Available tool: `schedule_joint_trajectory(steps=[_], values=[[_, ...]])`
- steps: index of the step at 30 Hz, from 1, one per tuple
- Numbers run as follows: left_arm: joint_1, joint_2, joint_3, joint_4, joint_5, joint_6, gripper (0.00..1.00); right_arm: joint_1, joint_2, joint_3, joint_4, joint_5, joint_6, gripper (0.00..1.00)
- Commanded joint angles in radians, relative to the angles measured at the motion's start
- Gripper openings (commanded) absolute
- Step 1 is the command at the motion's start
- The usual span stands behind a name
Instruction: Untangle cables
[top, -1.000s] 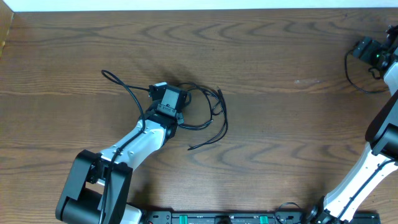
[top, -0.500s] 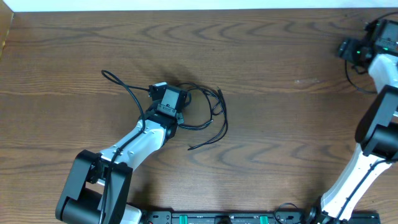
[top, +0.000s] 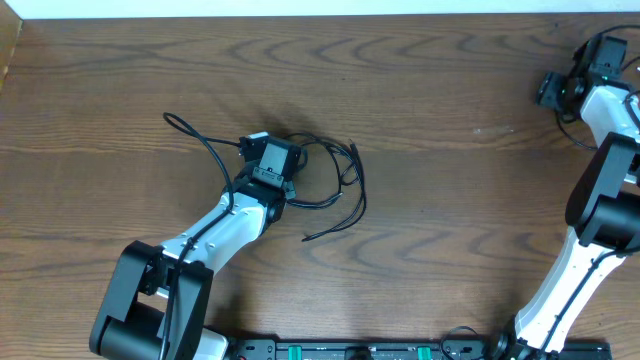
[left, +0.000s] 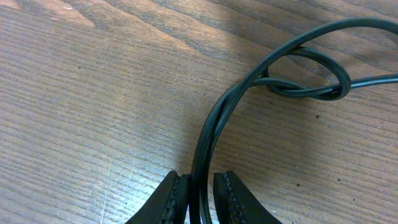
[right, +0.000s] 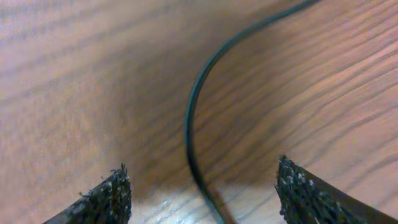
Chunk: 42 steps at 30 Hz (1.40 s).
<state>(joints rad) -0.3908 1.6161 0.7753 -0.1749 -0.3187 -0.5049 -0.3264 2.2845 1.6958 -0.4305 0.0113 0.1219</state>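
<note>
On the wooden table (top: 450, 210), left of centre, the cables (top: 345, 178) are spread as a loose black tangle. Part of it is covered in the overhead view by the wrist of the left arm (top: 225, 225), so the gripped spot cannot be seen from above. The plug ends are too small to be made out. A free end (top: 308, 237) lies on the side nearer the robot's base. In the left wrist view the strands are cut off by the bottom and right edges.

The left gripper (left: 200, 186) is seen nearly closed, with two black strands pinched side by side between its pads. Beyond the fingertips these strands curve away to a crossing knot (left: 314, 78) that rests on the wood.

The right arm (top: 600, 200) is partly cut off by the right edge, and its wrist view is blurred. The right gripper (right: 202, 168) is held at the far right corner with its fingers wide apart, and nothing is held. A thin black cord (right: 194, 93) lies on the table between them, untouched. Whether it is one of the cables or the arm's own cord cannot be told.
</note>
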Motion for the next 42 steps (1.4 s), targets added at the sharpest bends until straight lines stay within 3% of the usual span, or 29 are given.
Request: schedule_joint_trajectory(steps=[1, 5, 7, 10, 11, 16, 22, 27, 34, 39, 40, 41, 42], values=[[0.001, 0.010, 0.007, 0.000, -0.003, -0.013, 0.22, -0.005, 0.011, 0.010, -0.014, -0.069, -0.007, 0.68], [0.001, 0.010, 0.007, 0.000, -0.003, -0.013, 0.22, -0.007, 0.023, 0.009, -0.023, -0.067, -0.007, 0.49], [0.001, 0.010, 0.007, 0.000, -0.003, -0.013, 0.22, -0.010, 0.035, 0.009, -0.026, -0.067, -0.006, 0.35], [0.001, 0.010, 0.007, 0.000, -0.003, -0.013, 0.22, -0.012, 0.040, 0.009, -0.024, -0.067, -0.006, 0.03], [0.001, 0.010, 0.007, 0.000, -0.003, -0.013, 0.22, -0.013, 0.040, 0.009, -0.006, -0.072, -0.006, 0.01], [0.001, 0.010, 0.007, 0.000, -0.003, -0.013, 0.22, -0.013, 0.014, 0.013, 0.160, -0.151, -0.013, 0.01], [0.001, 0.010, 0.007, 0.000, -0.003, -0.013, 0.22, -0.013, -0.063, 0.050, 0.400, -0.167, -0.133, 0.01], [0.001, 0.010, 0.007, 0.000, -0.003, -0.013, 0.22, -0.013, -0.116, 0.106, 0.615, -0.033, -0.237, 0.01], [0.001, 0.010, 0.007, 0.000, -0.003, -0.013, 0.22, -0.063, -0.050, 0.158, 0.901, 0.024, -0.250, 0.01], [0.001, 0.010, 0.007, 0.000, -0.003, -0.013, 0.22, -0.116, 0.079, 0.159, 0.749, 0.113, -0.187, 0.01], [0.001, 0.010, 0.007, 0.000, -0.003, -0.013, 0.22, -0.121, 0.097, 0.159, 0.698, 0.113, -0.157, 0.08], [0.001, 0.010, 0.007, 0.000, -0.003, -0.013, 0.22, -0.126, 0.116, 0.159, 0.640, 0.109, -0.117, 0.22], [0.001, 0.010, 0.007, 0.000, -0.003, -0.013, 0.22, -0.127, 0.130, 0.159, 0.586, 0.109, -0.073, 0.45]])
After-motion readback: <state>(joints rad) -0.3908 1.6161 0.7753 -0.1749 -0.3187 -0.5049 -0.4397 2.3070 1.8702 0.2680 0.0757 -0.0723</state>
